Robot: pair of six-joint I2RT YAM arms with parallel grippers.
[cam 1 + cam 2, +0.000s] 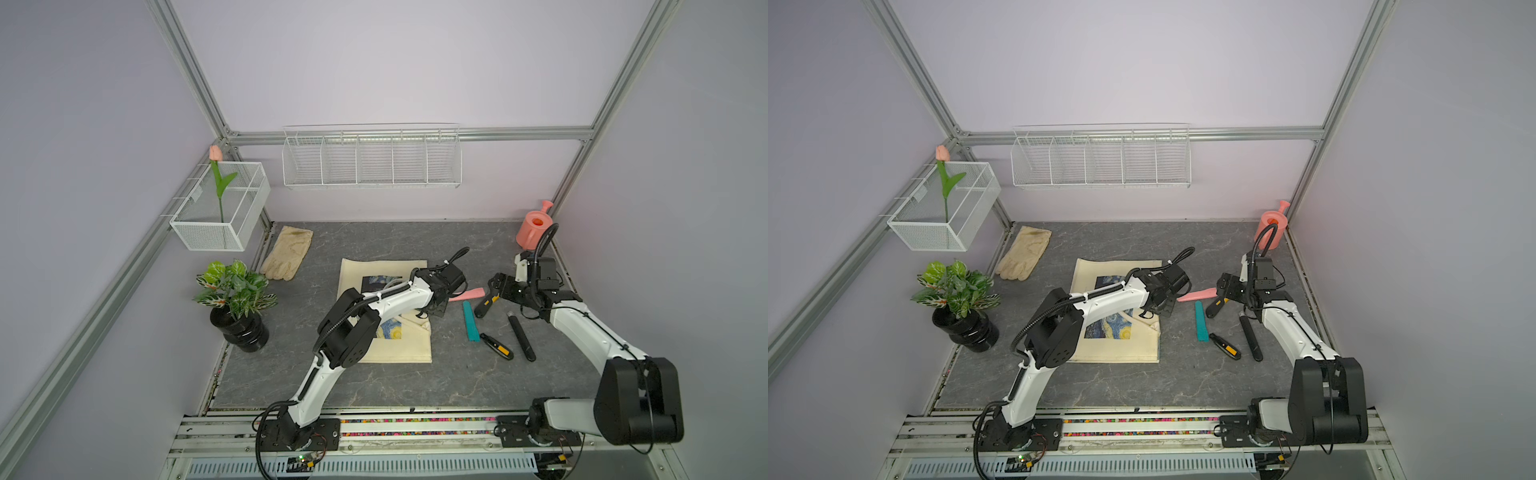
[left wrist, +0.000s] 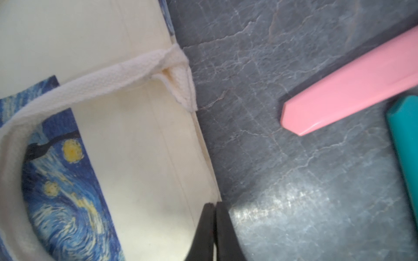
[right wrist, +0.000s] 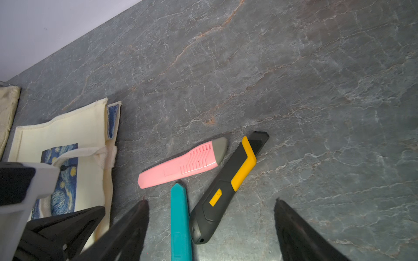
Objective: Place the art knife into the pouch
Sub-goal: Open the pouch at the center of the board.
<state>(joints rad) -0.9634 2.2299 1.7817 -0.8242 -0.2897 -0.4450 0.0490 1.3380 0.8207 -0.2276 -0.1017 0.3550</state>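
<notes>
The cream canvas pouch [image 1: 374, 268] with its blue-and-yellow starry print lies flat on the grey marbled desk [image 1: 374, 386]. Just to its right lie a pink plastic knife [image 3: 181, 165], a teal knife [image 3: 179, 217], a large black-and-yellow knife [image 3: 224, 192], a smaller black-and-yellow knife [image 1: 496, 346] and a black stick-shaped tool [image 1: 521, 336]. You cannot tell which is the art knife. Your right hand [image 3: 211, 200] hangs over the large black-and-yellow knife, fingers wide apart. Your left hand [image 2: 213, 208] sits at the pouch's edge, fingers pressed together. Whether they pinch canvas is unclear.
</notes>
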